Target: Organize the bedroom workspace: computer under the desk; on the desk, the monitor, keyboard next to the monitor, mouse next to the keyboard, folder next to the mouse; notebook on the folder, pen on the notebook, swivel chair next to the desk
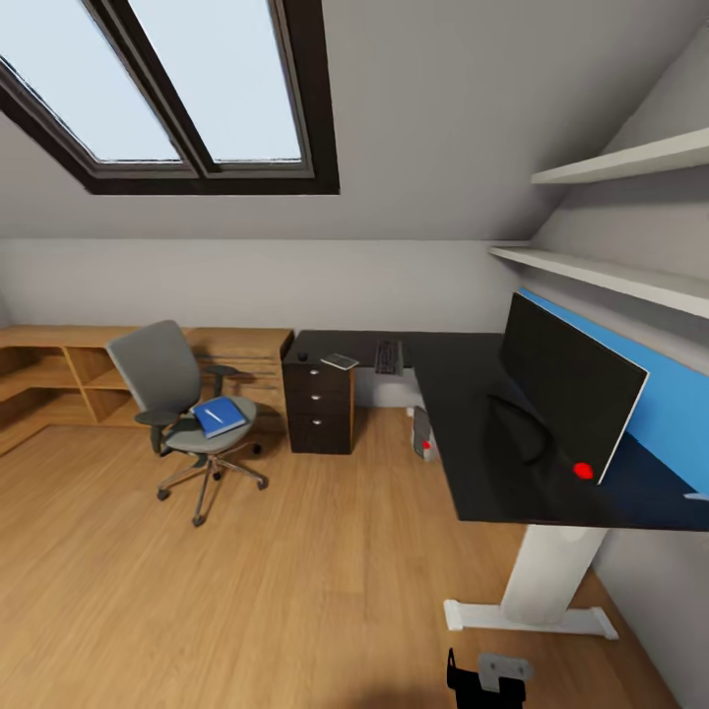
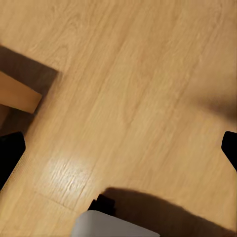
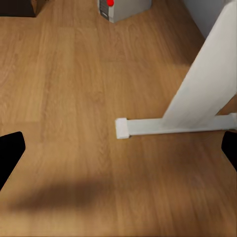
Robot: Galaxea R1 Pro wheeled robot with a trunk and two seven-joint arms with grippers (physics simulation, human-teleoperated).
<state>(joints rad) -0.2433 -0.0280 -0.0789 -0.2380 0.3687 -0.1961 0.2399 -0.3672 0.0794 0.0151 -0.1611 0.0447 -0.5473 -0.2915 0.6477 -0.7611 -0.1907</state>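
Pincers: left pincer [image 2: 118,148] and right pincer [image 3: 118,148] spread wide, empty, over the wooden floor [image 1: 295,591]. Nearest, the wide black monitor [image 1: 566,389] stands on the glossy black L-shaped desk [image 1: 463,463]; the silver-grey computer [image 1: 424,435] sits beneath. Farther along lie the black keyboard [image 1: 388,356], dark grey notebook [image 1: 340,361] and small black mouse [image 1: 302,356]. The bright blue folder [image 1: 220,416] and thin white pen [image 1: 214,416] rest on the grey swivel chair [image 1: 172,394].

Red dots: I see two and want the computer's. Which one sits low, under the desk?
The dot on the small grey computer, on the floor under the desk. The other red dot glows at the lower corner of the monitor, up on the desktop.
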